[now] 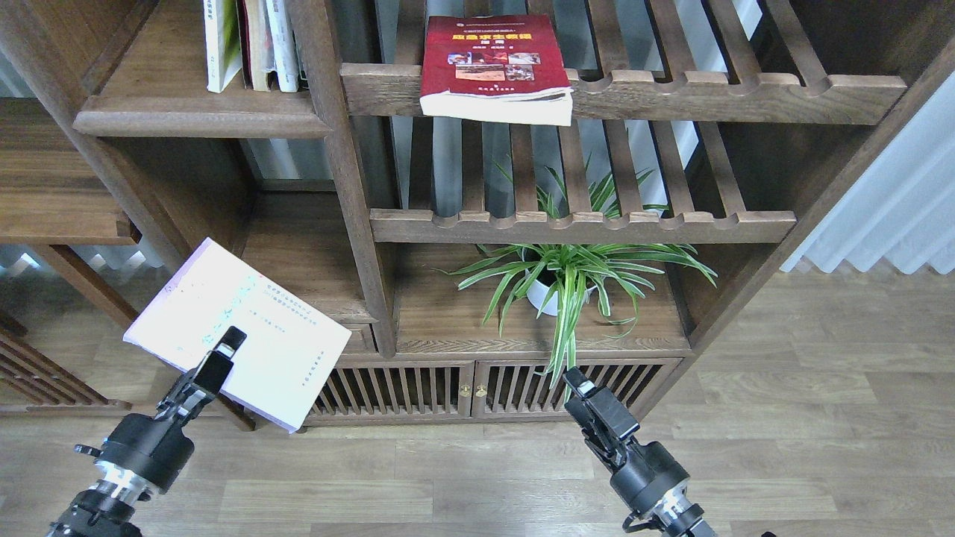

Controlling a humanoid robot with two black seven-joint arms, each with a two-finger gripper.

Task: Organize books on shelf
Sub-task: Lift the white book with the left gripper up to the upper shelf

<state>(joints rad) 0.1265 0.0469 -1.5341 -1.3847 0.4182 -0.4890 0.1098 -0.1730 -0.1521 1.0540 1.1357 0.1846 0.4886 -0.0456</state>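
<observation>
My left gripper is shut on the pale lavender-white book and holds it flat in the air at the lower left, in front of the bookcase's lower shelves. The dark red book with a yellow title lies flat on the upper slatted rack. The yellow-green book stands upright with two other books on the solid shelf at the upper left. My right gripper is empty and stands in front of the low slatted doors; its fingers look closed together.
A potted spider plant stands on the lower middle shelf. Two slatted racks with scalloped rails span the middle. A small drawer sits behind the held book. A side table is at the left, white curtains at the right.
</observation>
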